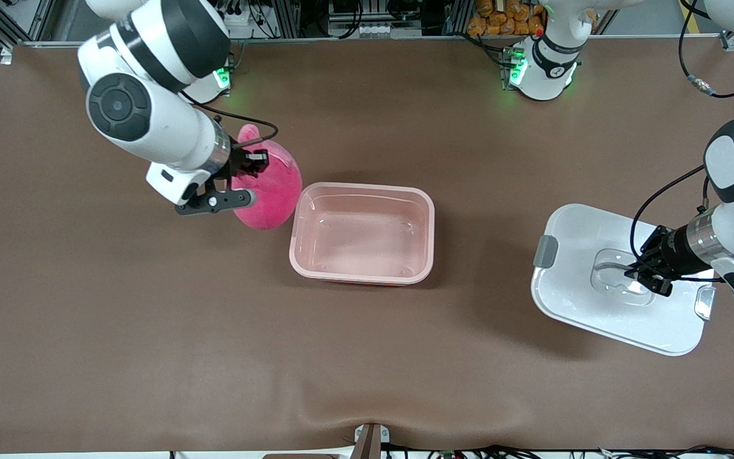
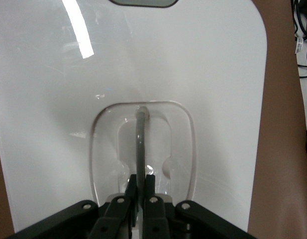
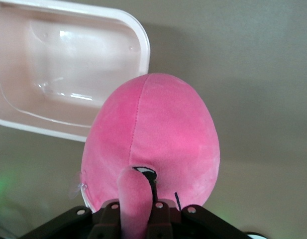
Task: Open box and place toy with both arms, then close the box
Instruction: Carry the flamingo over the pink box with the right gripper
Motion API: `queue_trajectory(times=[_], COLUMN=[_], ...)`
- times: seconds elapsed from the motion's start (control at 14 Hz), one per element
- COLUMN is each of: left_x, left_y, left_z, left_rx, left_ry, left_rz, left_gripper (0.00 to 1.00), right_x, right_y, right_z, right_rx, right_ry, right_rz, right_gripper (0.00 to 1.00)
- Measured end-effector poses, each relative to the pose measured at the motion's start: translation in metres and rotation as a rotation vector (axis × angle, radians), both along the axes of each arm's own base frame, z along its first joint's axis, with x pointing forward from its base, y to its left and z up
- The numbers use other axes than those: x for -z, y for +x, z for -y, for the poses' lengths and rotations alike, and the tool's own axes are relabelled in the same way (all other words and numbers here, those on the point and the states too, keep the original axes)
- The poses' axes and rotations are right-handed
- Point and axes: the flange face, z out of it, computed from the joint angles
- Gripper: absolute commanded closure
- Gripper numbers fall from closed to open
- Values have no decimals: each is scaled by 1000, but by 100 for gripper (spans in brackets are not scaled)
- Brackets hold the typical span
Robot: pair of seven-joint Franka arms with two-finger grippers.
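The pink translucent box (image 1: 363,233) stands open mid-table, with nothing in it; its rim (image 3: 141,37) shows in the right wrist view. The magenta plush toy (image 1: 271,188) hangs from my right gripper (image 1: 253,162), which is shut on one of its ears (image 3: 133,196), beside the box at the right arm's end. The white lid (image 1: 615,280) hangs above the table toward the left arm's end. My left gripper (image 1: 646,275) is shut on the lid's thin grey handle (image 2: 140,144) in the recessed centre (image 2: 143,149).
A grey clip (image 1: 545,251) sits on the lid's edge that faces the box, another (image 1: 703,302) on the edge away from it. The brown table cover (image 1: 341,357) has a wrinkle near the front edge. Cables and gear lie past the table's back edge.
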Motion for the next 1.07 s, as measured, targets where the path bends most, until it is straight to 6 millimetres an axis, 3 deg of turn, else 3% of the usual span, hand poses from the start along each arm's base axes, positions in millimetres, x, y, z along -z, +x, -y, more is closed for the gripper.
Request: queue_trajectory(times=[0.57,1.07], left_x=[0,-2], left_y=[0,0], left_z=[0,-2], left_rx=[1,-2], left_ry=[0,0], left_rz=[0,4], left_gripper=[100,100], right_x=[13,51], right_y=[17,28], right_z=[-74,-99], right_rx=[109,155], right_ry=[28,45], right_rz=[20,21], right_gripper=[100,100])
